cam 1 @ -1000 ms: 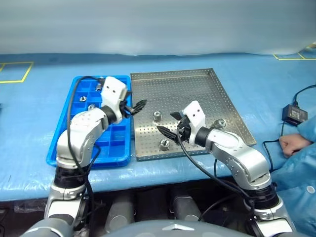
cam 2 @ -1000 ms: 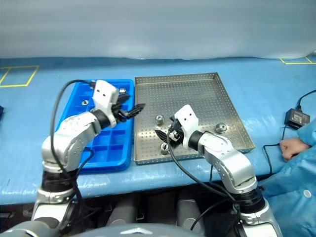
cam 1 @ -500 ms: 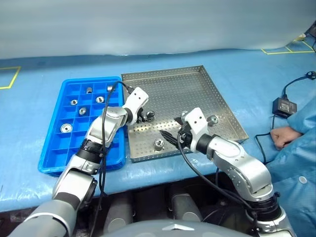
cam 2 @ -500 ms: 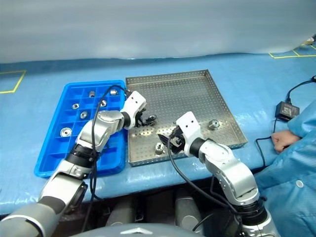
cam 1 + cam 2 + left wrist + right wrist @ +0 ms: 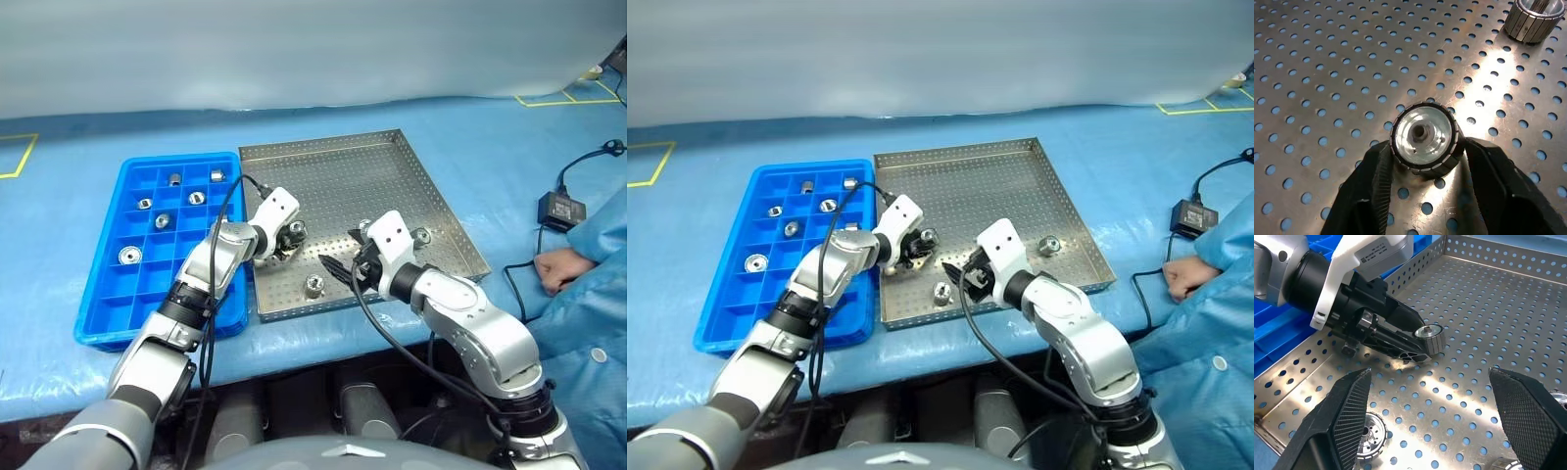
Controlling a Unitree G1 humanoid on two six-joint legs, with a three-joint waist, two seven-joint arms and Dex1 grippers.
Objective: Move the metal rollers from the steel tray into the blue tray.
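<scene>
The steel tray (image 5: 392,176) lies in the middle of the blue table, with the blue tray (image 5: 108,294) against its left side. My left gripper (image 5: 291,240) is low in the steel tray's left part, shut on a metal roller (image 5: 1423,134) that rests on the perforated floor; its fingers (image 5: 1376,181) press both sides. My right gripper (image 5: 341,253) hovers open just to the right, nothing between its fingers (image 5: 1349,416). Loose rollers lie at the tray's front (image 5: 313,284) and right (image 5: 421,235). Several rollers (image 5: 163,221) sit in the blue tray's compartments.
A person's hand (image 5: 549,266) in a blue sleeve rests on the table right of the steel tray. A black power adapter (image 5: 555,209) with its cable lies near it. The steel tray's raised rim (image 5: 1415,264) separates the two trays.
My left gripper came down from the trays' shared edge into the steel tray and closed on a roller. The right gripper stayed in place. The camera view shifted.
</scene>
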